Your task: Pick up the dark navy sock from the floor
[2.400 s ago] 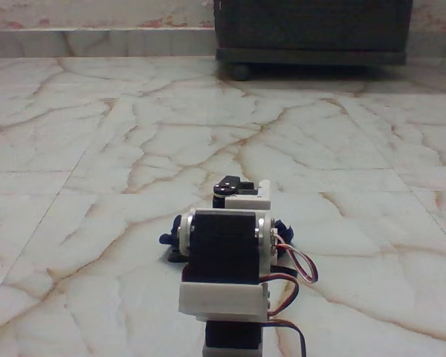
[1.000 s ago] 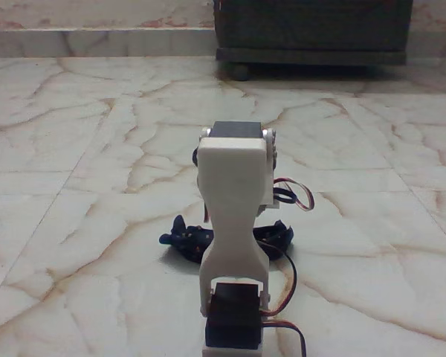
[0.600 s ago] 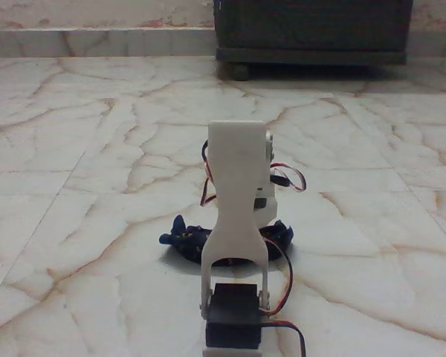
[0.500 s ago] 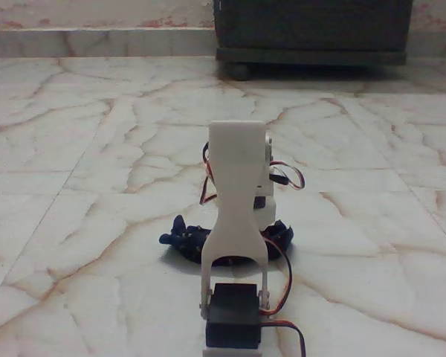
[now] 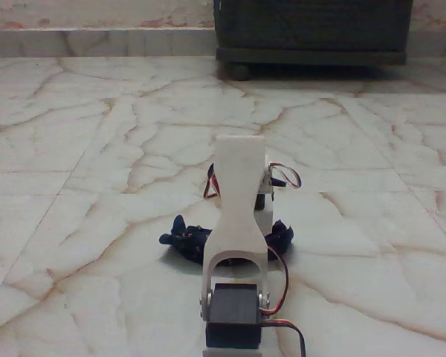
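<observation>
Lowered further since earlier, white plastic arm [image 5: 238,208] leans over lumpy dark navy cloth sock [image 5: 186,239] on veined cream marble floor [image 5: 97,149]; pincer state hidden.

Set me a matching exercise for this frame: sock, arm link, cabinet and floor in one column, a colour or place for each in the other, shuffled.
Things:
1. sock
2. arm link
3. cabinet
4. floor

Descriptions:
A. dark wood, at the far wall
B. white, upright in the foreground
C. cream marble with reddish-brown veins
D. dark navy, lying behind the arm

Pairs: 1-D, 2-B, 3-A, 4-C
</observation>
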Controlling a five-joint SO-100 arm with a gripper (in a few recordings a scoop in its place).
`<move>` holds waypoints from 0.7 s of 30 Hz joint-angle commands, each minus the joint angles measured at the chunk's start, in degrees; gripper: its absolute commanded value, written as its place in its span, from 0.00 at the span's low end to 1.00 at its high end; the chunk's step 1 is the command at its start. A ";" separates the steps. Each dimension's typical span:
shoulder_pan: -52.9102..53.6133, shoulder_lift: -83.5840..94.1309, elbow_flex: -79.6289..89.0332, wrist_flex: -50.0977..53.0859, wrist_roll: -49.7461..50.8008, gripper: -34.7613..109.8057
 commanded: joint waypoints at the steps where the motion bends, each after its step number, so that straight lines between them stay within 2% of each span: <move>1: 0.53 -0.26 -5.89 3.60 0.88 0.30; 8: 0.70 -8.61 -17.49 14.15 4.04 0.30; 16: 1.76 -17.40 -22.59 8.26 2.37 0.30; 21: 1.41 -16.61 -19.51 5.45 -5.89 0.25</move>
